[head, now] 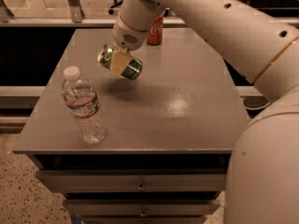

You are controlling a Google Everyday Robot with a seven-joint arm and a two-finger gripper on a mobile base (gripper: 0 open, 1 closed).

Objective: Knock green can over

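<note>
The green can (127, 65) is tilted almost onto its side, silver top pointing left, held a little above the grey table (187, 106) near its middle left. My gripper (118, 63) is shut on the green can, with a tan finger pad (117, 63) across its middle. The white arm reaches down to it from the upper right.
A clear water bottle (84, 105) with a white cap stands upright at the front left of the table. A red Coca-Cola can (155, 30) stands at the far edge behind the arm. Drawers lie below the tabletop's front edge.
</note>
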